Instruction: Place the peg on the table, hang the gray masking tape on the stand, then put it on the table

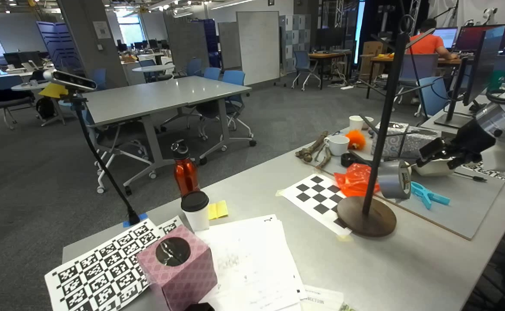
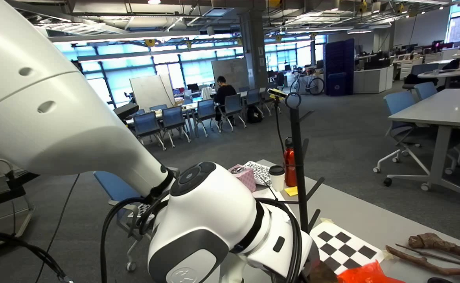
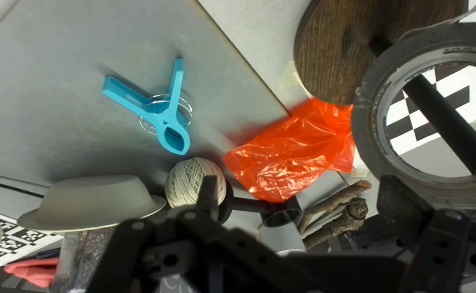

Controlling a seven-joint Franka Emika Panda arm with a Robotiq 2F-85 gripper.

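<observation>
In an exterior view, the gray tape [image 1: 392, 179] sits clear of the table [image 1: 377, 276], right by the stand [image 1: 386, 113], and seems to hang there; what bears it is unclear. In an exterior view, the white arm [image 2: 198, 208] covers the stand's foot and the tape does not show. In the wrist view the claw [image 3: 301, 185] gapes wide, holding nothing; the blue peg [image 3: 164, 114] lies on the mat [image 3: 79, 49]. The tape should prove stiff, fairly weighty, its loose end clingy; the likeliest hold is across its wall, one finger in the hole.
</observation>
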